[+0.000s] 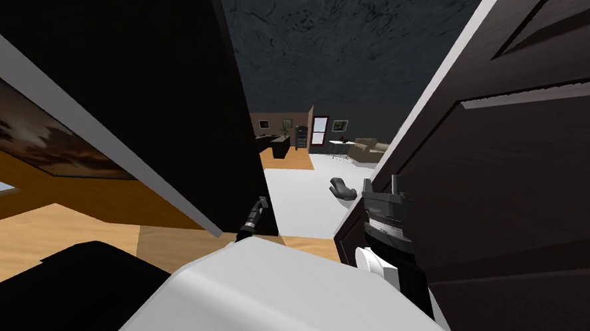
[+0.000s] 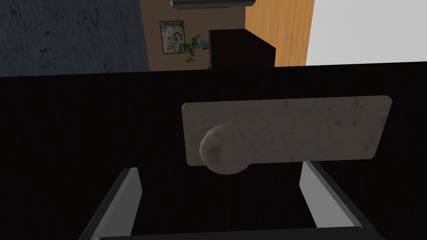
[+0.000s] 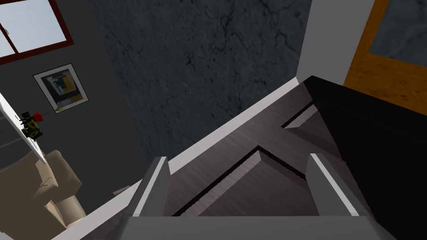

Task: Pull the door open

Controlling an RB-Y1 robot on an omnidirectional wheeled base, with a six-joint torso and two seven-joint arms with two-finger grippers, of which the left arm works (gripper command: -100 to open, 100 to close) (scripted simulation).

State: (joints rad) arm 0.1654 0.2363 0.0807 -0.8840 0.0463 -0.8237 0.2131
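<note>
**Door standing open to my right; both tools wide, neither holding anything**

Door [image 1: 518,193]: dark brown, panelled, with a pale edge. In the head view it stands at my right, swung clear of the opening. A white floor [image 1: 304,201] shows through the gap, with a beige sofa [image 1: 368,150] far beyond it.

Right tool [image 3: 237,164]: fingers [image 3: 156,183] spread wide, nothing between them. It points along the door's panelled face, close to it. I cannot tell whether it touches the door. In the head view this arm sits just beside the door's pale edge.

Left tool [image 2: 219,179]: fingers also spread wide, gripping nothing. It faces a flat black surface [image 2: 83,125]. That surface carries a worn grey plate [image 2: 292,129] with a round knob [image 2: 223,149] at one end. The knob lies just past my fingertips, centred between their lines, with neither finger pressing it. In the head view the left arm shows small at the lower edge of a large black slab [image 1: 129,59] on my left.
</note>
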